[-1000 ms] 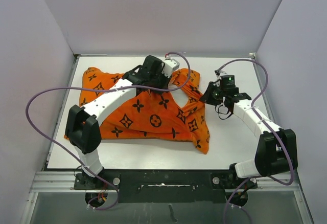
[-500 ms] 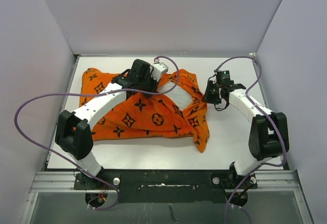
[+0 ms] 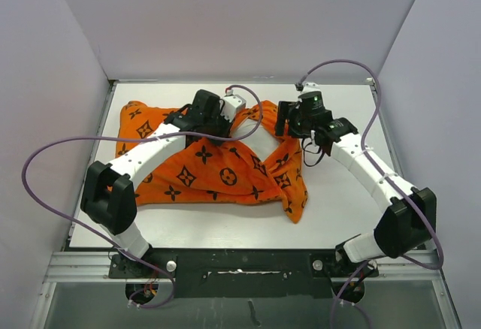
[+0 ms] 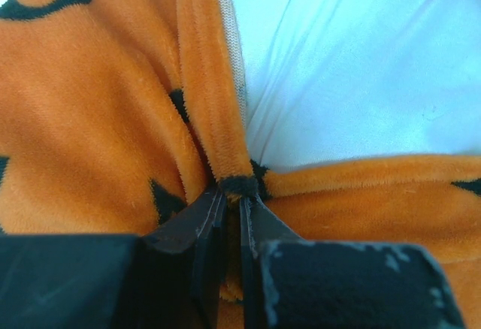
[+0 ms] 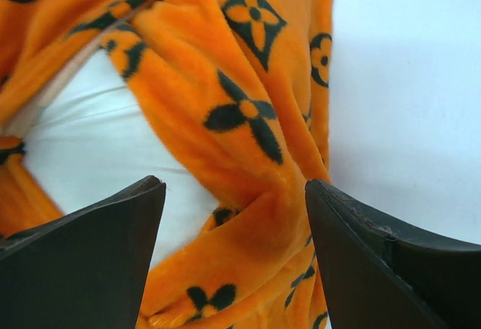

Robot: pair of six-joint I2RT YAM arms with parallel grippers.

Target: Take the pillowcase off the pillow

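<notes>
Left gripper (image 4: 232, 197) is pressed together on a fold of the pillowcase (image 3: 203, 167) hem, right at the opening. The pinch sits on the rim, probably so a pull peels the cover back off the pillow (image 4: 361, 66) instead of dragging both.

Right gripper (image 5: 233, 186) is spread wide, holds nothing, and hovers over the orange lip on the other side of the opening. It looks lined up for a 2nd hold, or to pin the pillow.

Pillowcase lies across the middle of the table (image 3: 338, 209). Pillow is mostly inside, with only 1 white patch showing at the mouth.

Cover is thick plush with a fuzzy pile and black flower/diamond prints, and it bunches into soft ridges. Pillow is smooth, off-white, lightly creased and plump.

Plush should grip well, but the bulk may bind at the mouth.
</notes>
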